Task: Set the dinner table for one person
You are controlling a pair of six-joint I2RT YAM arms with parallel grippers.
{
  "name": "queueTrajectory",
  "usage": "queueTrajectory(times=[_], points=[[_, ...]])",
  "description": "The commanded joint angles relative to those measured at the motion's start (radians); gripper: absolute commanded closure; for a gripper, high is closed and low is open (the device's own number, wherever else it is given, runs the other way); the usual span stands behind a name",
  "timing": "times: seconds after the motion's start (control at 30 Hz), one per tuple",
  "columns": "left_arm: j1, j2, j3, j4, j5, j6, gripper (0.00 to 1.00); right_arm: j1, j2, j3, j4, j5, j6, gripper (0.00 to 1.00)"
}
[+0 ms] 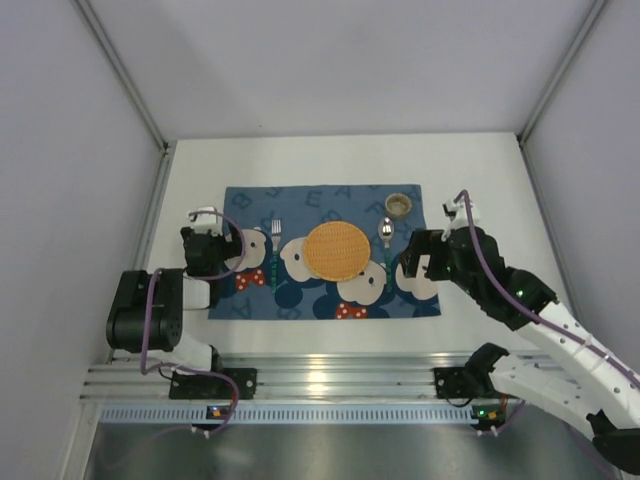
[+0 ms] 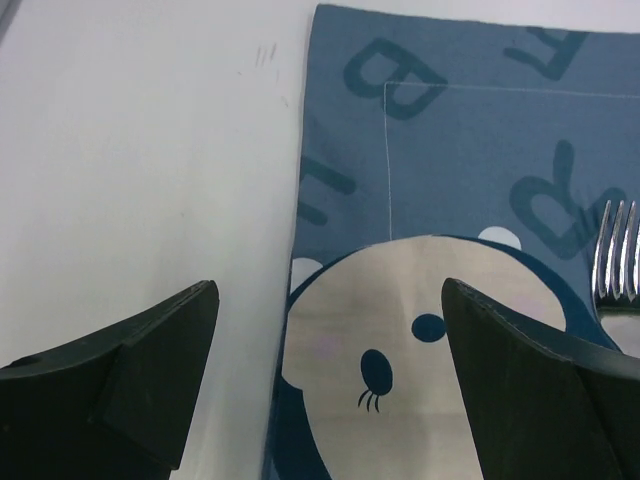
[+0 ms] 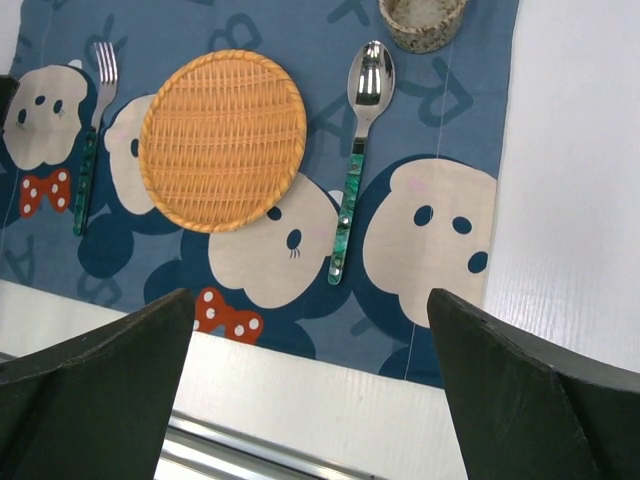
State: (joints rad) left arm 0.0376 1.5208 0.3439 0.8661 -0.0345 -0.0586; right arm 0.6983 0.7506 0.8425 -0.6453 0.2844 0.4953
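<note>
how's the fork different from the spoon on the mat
The fork ends in tines; the spoon ends in a rounded, shiny bowl. The fork lies left of the woven plate, the spoon right of it, near the small cup. Both have green patterned handles and lie on the blue mat, heads pointing the same way.

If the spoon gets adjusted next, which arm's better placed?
Right, probably. The right arm, jaws open, sits at the right edge of the mat, just beside the spoon, which its wrist view shows in full. The left arm is at the left edge, with fork and woven plate between.
</note>
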Motion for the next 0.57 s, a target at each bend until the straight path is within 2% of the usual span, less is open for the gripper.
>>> queueTrajectory(times=[0.0, 0.17, 0.37, 0.53], points=[[0.005, 0.058, -0.048, 0.277, 0.064, -0.017, 0.02, 0.003, 0.044, 0.072, 0.013, 0.016, 0.025, 0.00], [-0.004, 0.045, -0.023, 0.209, 0.073, -0.007, 0.02, 0.006, 0.090, 0.087, 0.027, 0.024, 0.017, 0.00], [-0.008, 0.045, -0.029, 0.223, 0.065, -0.003, 0.02, 0.004, 0.184, 0.159, 0.047, 0.059, -0.056, 0.00], [-0.007, 0.045, -0.029, 0.223, 0.065, -0.003, 0.02, 0.001, 0.200, 0.188, 0.076, 0.108, -0.079, 0.00]])
